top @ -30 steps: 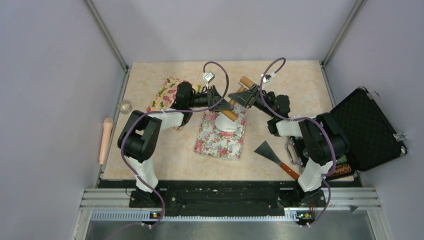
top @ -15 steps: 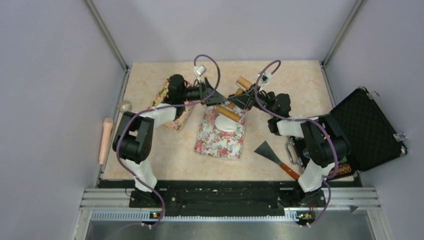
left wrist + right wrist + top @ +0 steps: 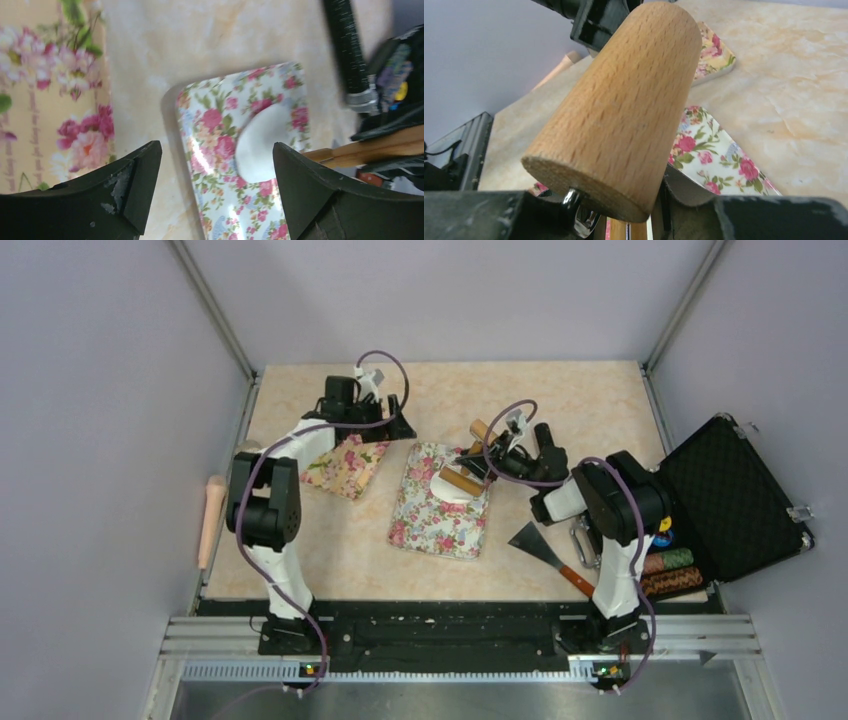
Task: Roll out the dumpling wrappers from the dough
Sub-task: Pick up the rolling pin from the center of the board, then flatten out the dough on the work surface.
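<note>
A flat white dough wrapper [image 3: 455, 490] lies on the far end of a floral board [image 3: 432, 520] at the table's middle. My right gripper [image 3: 487, 456] is shut on the handle of a wooden rolling pin [image 3: 461, 480], whose roller rests on the wrapper's far edge. In the right wrist view the roller [image 3: 619, 110] fills the frame above my gripper [image 3: 624, 220], with the board [image 3: 724, 160] beyond. My left gripper [image 3: 392, 426] is open and empty, left of and behind the board. The left wrist view shows its open jaws [image 3: 216, 147] framing the wrapper [image 3: 261, 144] and board [image 3: 225, 200].
A second floral mat [image 3: 345, 460] lies under the left arm. A scraper [image 3: 545, 545] lies right of the board. An open black case [image 3: 735, 500] with rolled items [image 3: 668, 562] stands at the right edge. A pale wooden stick [image 3: 212, 520] and small ball [image 3: 248, 452] sit at the left edge.
My left gripper has drawn back from the rolling pin to the left and is open. My right gripper has moved nearer and lower with the pin.
</note>
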You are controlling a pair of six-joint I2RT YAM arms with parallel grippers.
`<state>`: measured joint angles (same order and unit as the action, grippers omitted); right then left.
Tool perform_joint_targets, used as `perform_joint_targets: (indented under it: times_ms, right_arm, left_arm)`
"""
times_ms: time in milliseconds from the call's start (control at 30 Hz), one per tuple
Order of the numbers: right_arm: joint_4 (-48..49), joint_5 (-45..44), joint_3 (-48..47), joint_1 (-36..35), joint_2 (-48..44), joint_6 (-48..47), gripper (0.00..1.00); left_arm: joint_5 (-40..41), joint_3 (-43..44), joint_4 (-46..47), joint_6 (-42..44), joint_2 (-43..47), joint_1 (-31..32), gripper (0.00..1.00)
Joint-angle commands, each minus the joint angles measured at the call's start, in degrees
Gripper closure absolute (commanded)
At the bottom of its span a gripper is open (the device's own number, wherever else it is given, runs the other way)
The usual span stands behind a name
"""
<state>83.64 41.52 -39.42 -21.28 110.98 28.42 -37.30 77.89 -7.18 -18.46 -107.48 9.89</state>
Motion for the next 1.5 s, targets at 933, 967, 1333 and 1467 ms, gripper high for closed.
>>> perform_joint_targets:
  times_ms: [933, 967, 1333, 1467]
  right_arm:
    - [3.24, -15.54, 4.75, -4.03, 6.56, 4.56, 1.00]
    - [3.43, -15.66, 4.85, -4.53, 6.80, 4.60, 1.00]
    - [3.25, -15.59, 4.77, -7.57, 9.54, 4.51, 1.00]
    - [3.76, -14.11, 4.76, -8.33, 10.11, 5.00, 1.00]
  left_arm:
    - [27.76, 8.87, -16.71, 4.40, -15.44, 9.57, 0.87]
    - [27.94, 8.78, -16.69, 4.02, -15.74, 9.59, 0.91]
    - [32.12, 8.47, -17.55, 1.33, -17.36, 9.57, 1.00]
    - [32.79, 8.84, -17.92, 1.06, -17.84, 9.58, 1.00]
